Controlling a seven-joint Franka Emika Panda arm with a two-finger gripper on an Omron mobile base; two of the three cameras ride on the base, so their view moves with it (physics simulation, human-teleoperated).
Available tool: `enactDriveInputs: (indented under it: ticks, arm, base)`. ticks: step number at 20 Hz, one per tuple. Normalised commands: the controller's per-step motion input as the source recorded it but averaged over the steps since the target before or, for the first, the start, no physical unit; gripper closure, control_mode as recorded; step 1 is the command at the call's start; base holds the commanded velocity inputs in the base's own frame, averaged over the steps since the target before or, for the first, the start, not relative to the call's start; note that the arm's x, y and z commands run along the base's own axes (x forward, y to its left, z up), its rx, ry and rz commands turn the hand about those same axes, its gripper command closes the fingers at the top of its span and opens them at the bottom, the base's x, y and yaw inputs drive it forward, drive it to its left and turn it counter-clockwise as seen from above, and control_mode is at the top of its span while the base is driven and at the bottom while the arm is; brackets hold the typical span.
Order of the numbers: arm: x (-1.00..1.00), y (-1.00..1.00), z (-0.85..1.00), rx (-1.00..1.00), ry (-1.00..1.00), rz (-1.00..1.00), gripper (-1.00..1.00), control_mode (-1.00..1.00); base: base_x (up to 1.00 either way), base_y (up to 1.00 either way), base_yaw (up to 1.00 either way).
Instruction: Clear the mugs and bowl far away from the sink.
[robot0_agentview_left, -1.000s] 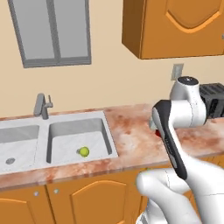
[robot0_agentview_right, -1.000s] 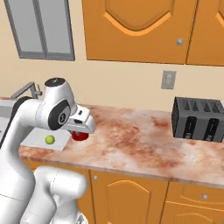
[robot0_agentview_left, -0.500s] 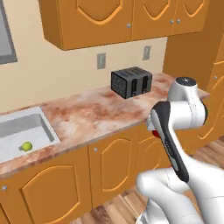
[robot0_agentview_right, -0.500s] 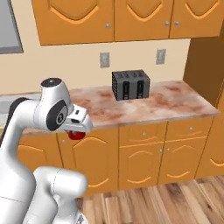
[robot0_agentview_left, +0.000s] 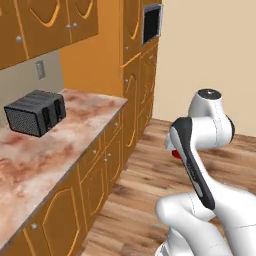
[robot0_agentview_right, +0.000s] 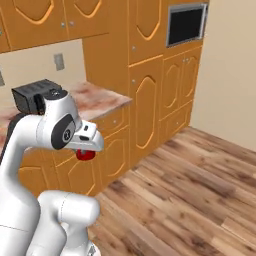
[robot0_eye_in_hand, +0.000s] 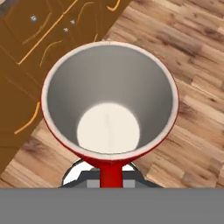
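The red mug (robot0_eye_in_hand: 109, 100) hangs upright over the wooden floor, and in the hand view I look down into its pale grey inside. My gripper (robot0_agentview_right: 86, 149) is shut on the mug at its handle (robot0_eye_in_hand: 110, 171). Under the hand in the right base view a bit of the mug (robot0_agentview_right: 84, 155) peeks out in front of the lower cabinets. A red sliver of the mug (robot0_agentview_left: 175, 154) shows beside the forearm in the left base view. The bowl and the sink are out of view.
A black toaster (robot0_agentview_left: 35, 112) stands on the marbled counter (robot0_agentview_left: 45, 160), which ends against a tall orange cabinet with a built-in dark oven (robot0_agentview_right: 186, 24). Wooden floor (robot0_agentview_right: 190, 190) stretches to the right, toward a beige wall.
The whole picture has swept along the counter, so the base has moved: the sink has slid out of frame, and the counter's end, tall cabinet and floor came in. The mug stays in the gripper.
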Motion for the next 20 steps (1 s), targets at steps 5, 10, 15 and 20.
enactDriveInputs:
  ticks: [5,10,15,20]
  arm:
    - [0.00,0.00,0.00,0.00,0.00,0.00,1.00,1.00]
    - [0.00,0.00,0.00,0.00,0.00,0.00,1.00,1.00]
    - [0.00,0.00,0.00,0.00,0.00,0.00,1.00,1.00]
    - [0.00,0.00,0.00,0.00,0.00,0.00,1.00,1.00]
  base:
    - [-0.02,0.00,-1.00]
    - [0.00,0.00,-1.00]
    - [0.03,-0.01,-0.91]
    - [0.42,0.18,-0.77]
